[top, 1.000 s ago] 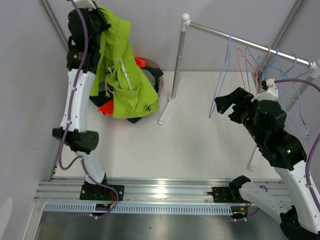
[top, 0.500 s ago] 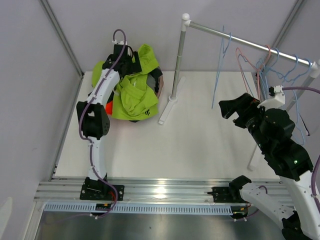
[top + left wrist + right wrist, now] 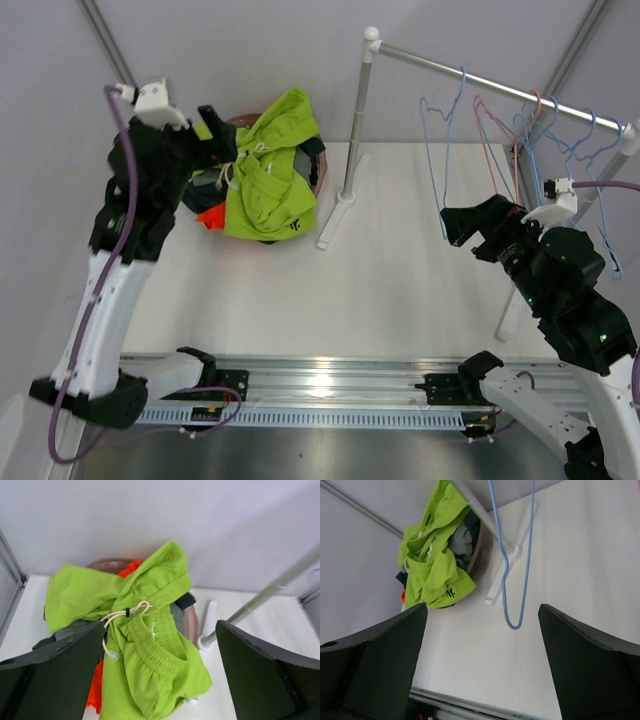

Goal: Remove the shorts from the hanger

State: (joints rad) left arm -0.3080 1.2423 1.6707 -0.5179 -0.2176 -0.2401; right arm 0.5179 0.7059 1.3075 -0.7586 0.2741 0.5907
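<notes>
The lime green shorts (image 3: 268, 175) with a white drawstring (image 3: 120, 616) lie crumpled on top of a pile of other shorts in a round basket (image 3: 318, 160) at the back left. Orange shorts (image 3: 210, 214) poke out under them, and grey fabric (image 3: 462, 537) shows too. My left gripper (image 3: 218, 140) hovers open just left of and above the pile, nothing between its fingers (image 3: 55, 675). An empty blue hanger (image 3: 437, 150) hangs on the rail (image 3: 480, 80). My right gripper (image 3: 458, 228) is open just below and beside it, holding nothing.
The rack's upright pole (image 3: 358, 120) and its white foot (image 3: 335, 215) stand right of the basket. Several more empty hangers (image 3: 535, 130) crowd the rail's right end. Grey walls close in at the back and left.
The left gripper opened and let go of the lime green shorts, which dropped onto the pile; the arm then drew back to the left. The blue hanger swung slightly.
</notes>
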